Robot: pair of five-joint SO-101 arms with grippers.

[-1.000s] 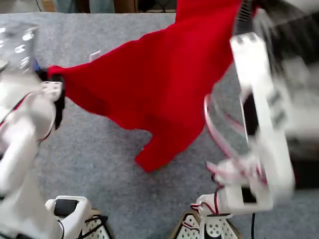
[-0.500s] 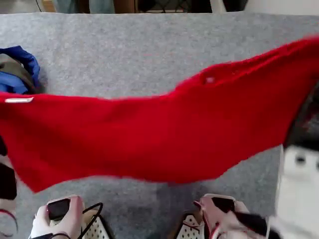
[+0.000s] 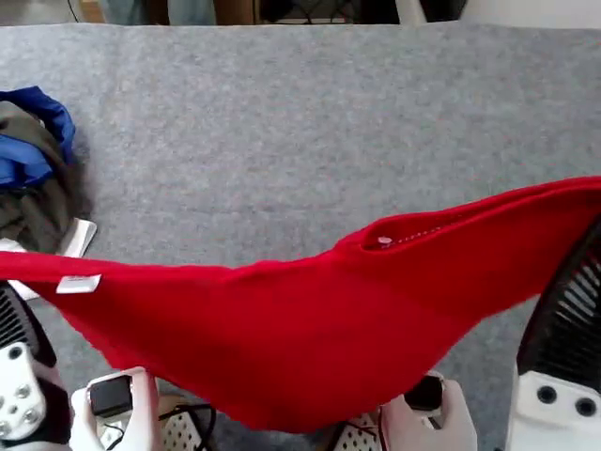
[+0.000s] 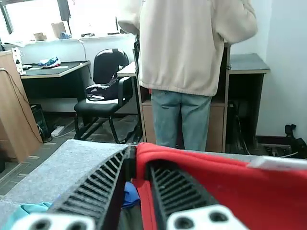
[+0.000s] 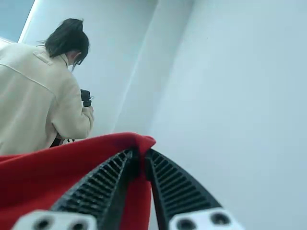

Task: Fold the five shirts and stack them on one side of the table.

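A red shirt [image 3: 310,329] hangs stretched in the air across the near half of the table, held at both ends. My left gripper [image 4: 139,158] is shut on one edge of the red shirt [image 4: 230,191], at the left side of the high view. My right gripper [image 5: 141,160] is shut on the other edge of the red shirt [image 5: 53,177], at the right side, and its ribbed black finger [image 3: 568,315] shows there. A heap of blue and olive shirts [image 3: 28,155] lies at the table's left edge.
The grey table [image 3: 300,122] stretches away behind the raised shirt. Both arm bases [image 3: 117,404] stand at the near edge, under the cloth. A white tag [image 3: 77,282] hangs on the shirt near its left end.
The shirt went from bunched and hanging to spread wide between both grippers, then came higher and nearer the front edge. The heap at the left shows more now.
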